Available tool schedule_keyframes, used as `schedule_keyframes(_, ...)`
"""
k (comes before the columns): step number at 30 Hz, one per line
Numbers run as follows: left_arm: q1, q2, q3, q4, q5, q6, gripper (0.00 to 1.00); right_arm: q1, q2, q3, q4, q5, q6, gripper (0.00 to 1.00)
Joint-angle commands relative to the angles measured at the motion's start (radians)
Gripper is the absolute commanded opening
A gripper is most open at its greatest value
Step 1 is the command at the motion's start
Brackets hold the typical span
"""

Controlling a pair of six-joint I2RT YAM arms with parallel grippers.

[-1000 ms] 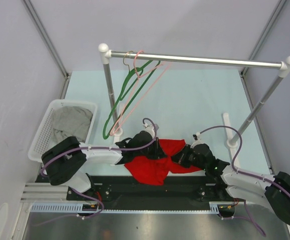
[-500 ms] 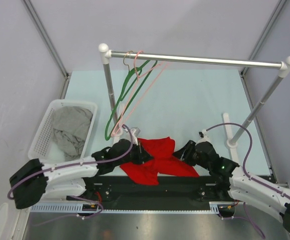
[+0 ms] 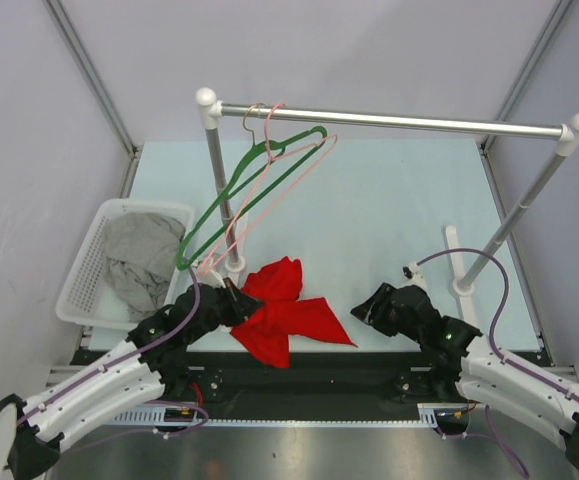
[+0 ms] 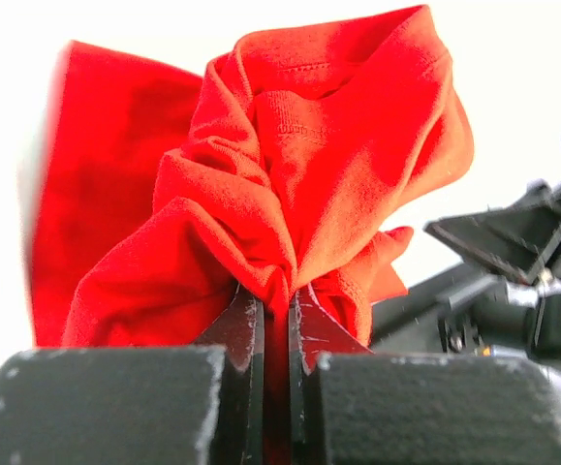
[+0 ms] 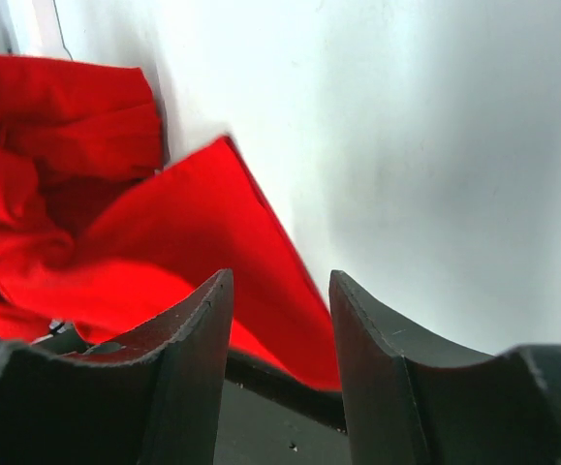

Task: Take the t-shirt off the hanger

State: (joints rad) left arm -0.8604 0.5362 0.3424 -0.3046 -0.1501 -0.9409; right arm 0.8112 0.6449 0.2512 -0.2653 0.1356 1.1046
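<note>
Since a second ago your left claw [image 4: 272,295] has dragged the shirt [image 3: 281,312] toward 8 o'clock, and the right claw [image 5: 280,281] has let go. The left claw pinches a bunch of the shirt. The right claw is spread and empty at 4 o'clock. The shirt lies crumpled at 6 o'clock and seems free of the hangers [image 3: 223,200] at 11. I judge the removal nearly done; next, lift it clear. The table [image 3: 389,210] is smooth and pale, with walls close on both sides.

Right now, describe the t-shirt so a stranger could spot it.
Start at the pale table under the metal clothes rail. At the middle of its front edge is a crumpled t-shirt, bright red, unlike the grey cloth in the white basket.
</note>
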Motion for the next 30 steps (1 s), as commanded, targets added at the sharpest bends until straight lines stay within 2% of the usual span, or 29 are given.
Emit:
schedule_keyframes(1,0.049,-0.047,0.038,-0.06,0.021,-0.018,0.0,-0.004,-0.027,0.048,-0.012,0.03,-0.015,0.5)
schedule_keyframes(7,0.049,-0.064,0.0,-0.062,0.026,-0.05,0.0,-0.006,-0.036,0.051,-0.031,0.03,-0.023,0.5)
schedule_keyframes(12,0.083,-0.053,0.038,-0.085,-0.025,-0.001,0.01,-0.007,-0.044,0.046,-0.045,0.03,-0.028,0.5)
schedule_keyframes(16,0.202,-0.039,0.084,-0.097,0.05,0.054,0.0,-0.007,-0.053,0.063,-0.071,0.036,-0.035,0.5)
schedule_keyframes(20,0.393,-0.053,0.09,-0.131,0.173,0.073,0.0,-0.01,-0.067,0.074,-0.09,0.039,-0.043,0.51)
schedule_keyframes(22,0.451,-0.071,0.102,-0.148,0.22,0.089,0.0,-0.01,-0.074,0.076,-0.097,0.041,-0.043,0.51)
schedule_keyframes(27,0.572,-0.097,0.194,-0.273,0.155,0.155,0.0,-0.015,-0.076,0.071,-0.091,0.03,-0.048,0.51)
schedule_keyframes(30,0.613,-0.09,0.276,-0.329,0.045,0.198,0.0,-0.017,-0.079,0.077,-0.092,0.027,-0.054,0.51)
